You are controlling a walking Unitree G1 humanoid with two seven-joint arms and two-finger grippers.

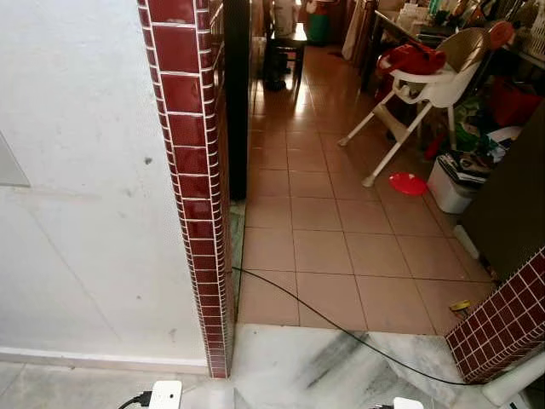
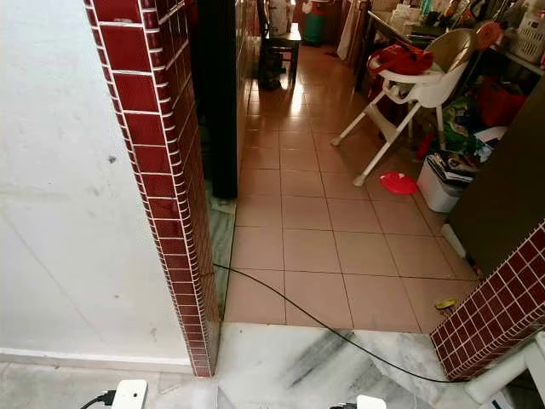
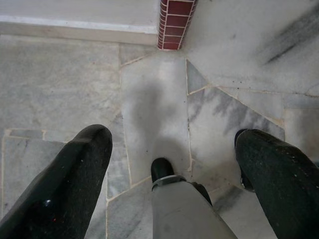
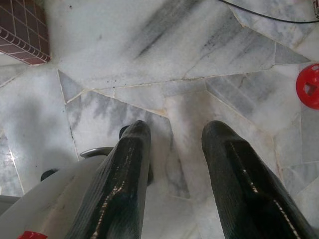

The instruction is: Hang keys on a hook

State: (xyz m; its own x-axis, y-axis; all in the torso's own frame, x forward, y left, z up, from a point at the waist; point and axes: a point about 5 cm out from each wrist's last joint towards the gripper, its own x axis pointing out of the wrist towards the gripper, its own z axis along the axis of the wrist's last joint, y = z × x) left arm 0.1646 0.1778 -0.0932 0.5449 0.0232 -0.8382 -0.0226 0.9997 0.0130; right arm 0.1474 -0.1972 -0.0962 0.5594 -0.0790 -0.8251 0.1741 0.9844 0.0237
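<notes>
on my left i have a white wall (image 1: 77,213), then a pillar of dark red tiles (image 1: 197,187), and past it a tiled hallway floor (image 1: 332,247) with a black cable (image 1: 341,328) trailing across it. further right stands a white high chair (image 1: 421,94), with a red plate (image 1: 408,183) on the floor beside it. i can find neither keys nor a hook anywhere here, so i can't say where the keys are or how far the job has got.

both arms hang down at my sides, pointing at the marble floor (image 3: 159,94). the left claw (image 3: 174,164) is spread wide and holds nothing; the right claw (image 4: 174,164) is also parted and bare, with a small red wheel-like thing (image 4: 309,85) on the floor near it.

my guess is this is a walking or searching stretch. whatever comes next needs the hook, and the keys, brought into view.
</notes>
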